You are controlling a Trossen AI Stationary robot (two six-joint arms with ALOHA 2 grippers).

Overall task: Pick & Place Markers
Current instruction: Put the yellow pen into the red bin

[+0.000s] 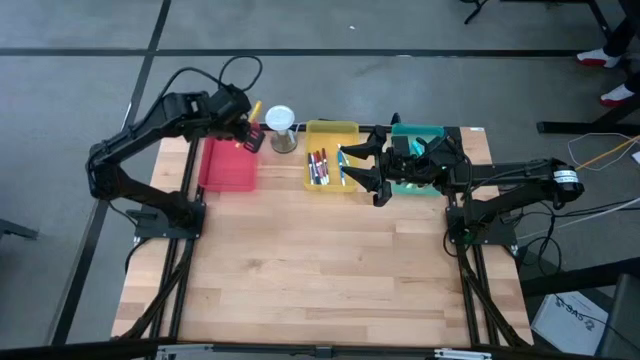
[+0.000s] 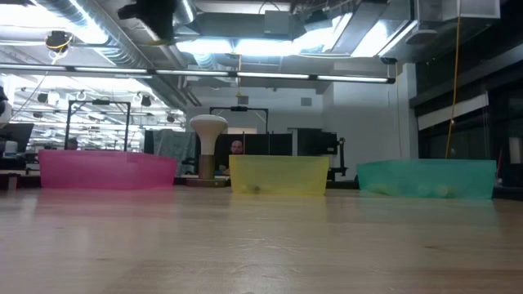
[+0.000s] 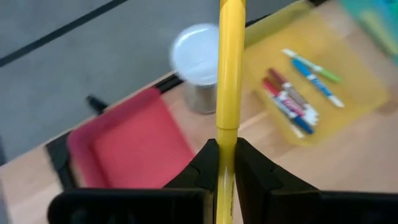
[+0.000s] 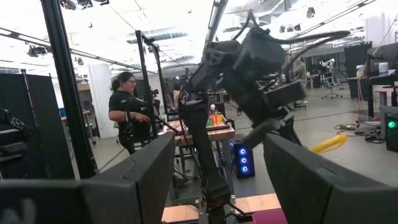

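Left end effector (image 3: 227, 163) clamps yellow marker (image 3: 229, 74), partly seen from low view; right end effector (image 1: 370, 172) gapes, holding nothing.

My table (image 1: 330, 270) was pale wood in glued strips, smooth with a soft sheen that caught the ceiling lights in the low view. The red tray (image 1: 228, 165), yellow tray (image 1: 352, 128) and teal tray (image 2: 425, 178) looked like thin translucent plastic, faintly frosted. The yellow marker (image 3: 229, 81) pinched in my left gripper (image 3: 227, 163) was smooth plastic with a slight gloss; my fingers (image 3: 254, 168) were matt black. The hourglass-like object (image 1: 281, 128) in the upper middle of the high view had a white matt top over a duller, metal-looking body. Around the table the floor (image 1: 80, 60) was matt grey.
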